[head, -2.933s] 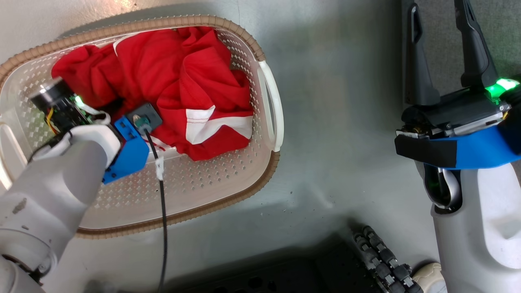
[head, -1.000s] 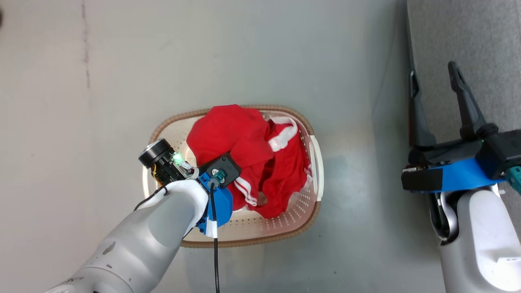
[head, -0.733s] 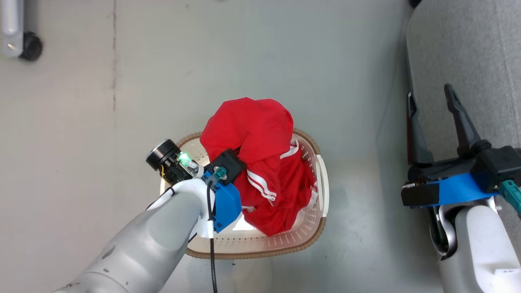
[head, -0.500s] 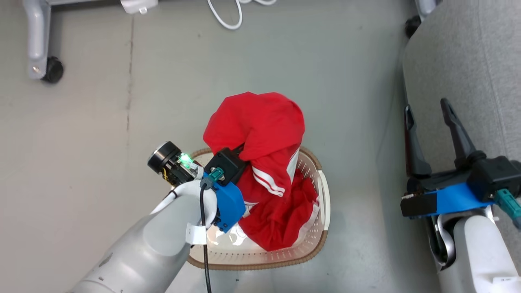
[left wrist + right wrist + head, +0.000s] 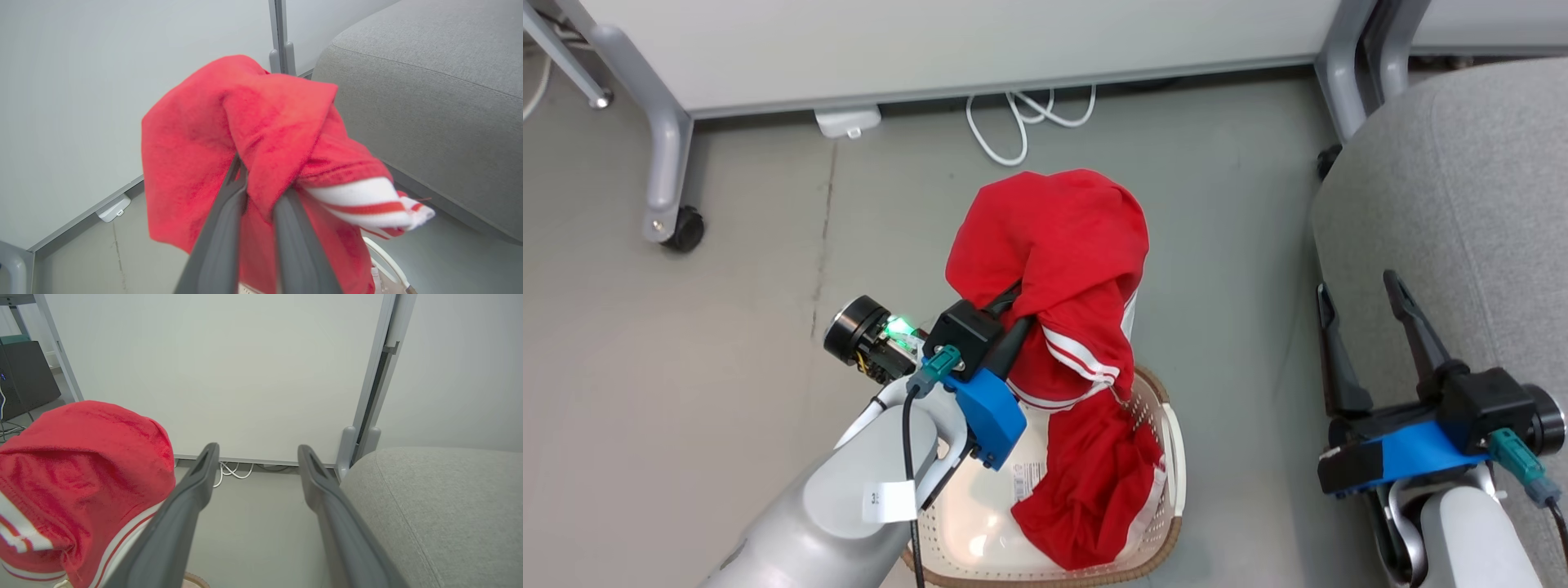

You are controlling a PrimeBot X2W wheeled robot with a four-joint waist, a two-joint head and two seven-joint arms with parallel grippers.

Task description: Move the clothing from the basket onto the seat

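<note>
My left gripper [image 5: 1023, 304] is shut on a bunch of the red clothing [image 5: 1054, 237], held up above the basket [image 5: 1170, 457]. The fabric drapes over the fingertips and hides them; its lower end with white stripes hangs above the basket. In the left wrist view the clothing [image 5: 265, 118] hangs over my left gripper [image 5: 261, 185], white trim to the right. The grey seat [image 5: 1462, 204] lies to the right, with my right gripper [image 5: 1357, 287] open at its near edge, holding nothing. The right wrist view has the open right gripper [image 5: 257, 451], the clothing [image 5: 81, 457] and the seat [image 5: 441, 506].
A white partition panel [image 5: 931, 41] on grey legs with a castor [image 5: 682, 233] stands behind the basket. A white cable [image 5: 1021, 122] loops on the grey floor under it. Another grey leg [image 5: 1339, 90] stands by the seat's far corner.
My left gripper has risen with the clothing, pulling most of it up out of the basket. The head view has tilted up, bringing the partition and more of the seat in.
</note>
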